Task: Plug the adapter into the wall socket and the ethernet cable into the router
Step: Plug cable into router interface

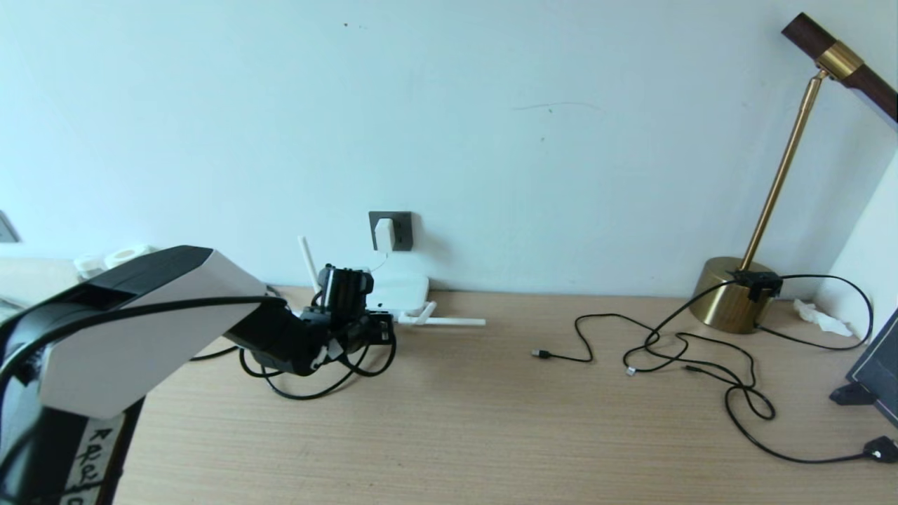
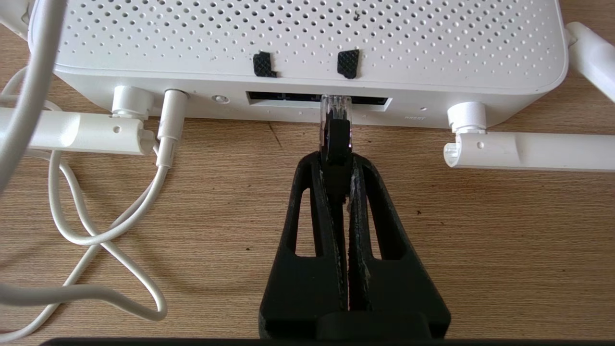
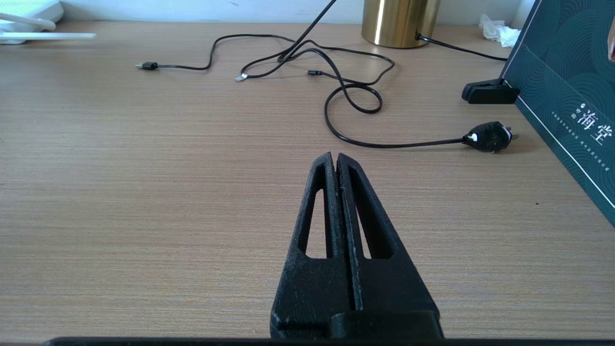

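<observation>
1. Adapter (image 1: 384,233): seated in the dark-grey wall socket (image 1: 400,230) on the far wall, its thin white cord (image 2: 103,230) running down to the router's near edge.
2. Router (image 2: 307,43): flat on the wooden desk (image 1: 456,421) at far left, directly below the socket.
3. Left gripper (image 2: 336,156): fingers clamped on the black plug of the ethernet cable (image 2: 335,126); the clear tip sits at the mouth of the router's dark port strip, depth of insertion not discernible.
4. Right gripper (image 3: 335,158): fingers together, holding nothing, over bare desk; thin black cables (image 3: 346,86) and a brass lamp base (image 3: 399,21) lie beyond it.
</observation>
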Robot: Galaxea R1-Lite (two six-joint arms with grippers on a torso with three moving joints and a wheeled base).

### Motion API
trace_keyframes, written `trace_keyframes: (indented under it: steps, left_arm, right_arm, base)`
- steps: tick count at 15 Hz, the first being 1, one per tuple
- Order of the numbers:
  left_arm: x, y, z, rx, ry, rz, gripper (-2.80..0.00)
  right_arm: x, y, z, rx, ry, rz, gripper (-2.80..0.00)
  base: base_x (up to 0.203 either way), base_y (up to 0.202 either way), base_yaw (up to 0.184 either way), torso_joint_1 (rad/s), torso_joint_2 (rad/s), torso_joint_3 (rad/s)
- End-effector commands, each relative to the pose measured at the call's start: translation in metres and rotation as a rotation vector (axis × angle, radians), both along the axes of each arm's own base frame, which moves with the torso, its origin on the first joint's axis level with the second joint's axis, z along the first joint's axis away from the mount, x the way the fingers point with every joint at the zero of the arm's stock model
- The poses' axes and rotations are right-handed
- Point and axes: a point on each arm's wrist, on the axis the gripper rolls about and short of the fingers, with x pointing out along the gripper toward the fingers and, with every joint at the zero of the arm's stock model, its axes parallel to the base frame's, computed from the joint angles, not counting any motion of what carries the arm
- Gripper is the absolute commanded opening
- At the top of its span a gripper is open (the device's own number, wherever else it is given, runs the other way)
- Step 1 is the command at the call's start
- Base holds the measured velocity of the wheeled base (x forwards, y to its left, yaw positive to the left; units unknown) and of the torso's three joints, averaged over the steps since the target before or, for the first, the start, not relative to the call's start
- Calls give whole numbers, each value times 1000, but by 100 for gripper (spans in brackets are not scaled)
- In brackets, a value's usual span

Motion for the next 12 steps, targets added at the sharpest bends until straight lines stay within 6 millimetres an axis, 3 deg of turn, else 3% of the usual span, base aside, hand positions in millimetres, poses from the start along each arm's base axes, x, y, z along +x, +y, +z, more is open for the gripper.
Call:
trace_keyframes:
  steps: [1,12]
  left_arm:
    - [-4,1,2,0,5,3,-280]
    - [-18,3,10,-1,14,2,-280]
  right_arm:
    - [0,0,0,0,1,-1,-280]
    - [0,0,0,0,2,0,-280]
  base:
    - [0,0,0,0,0,0]
    - [0,0,0,0,0,0]
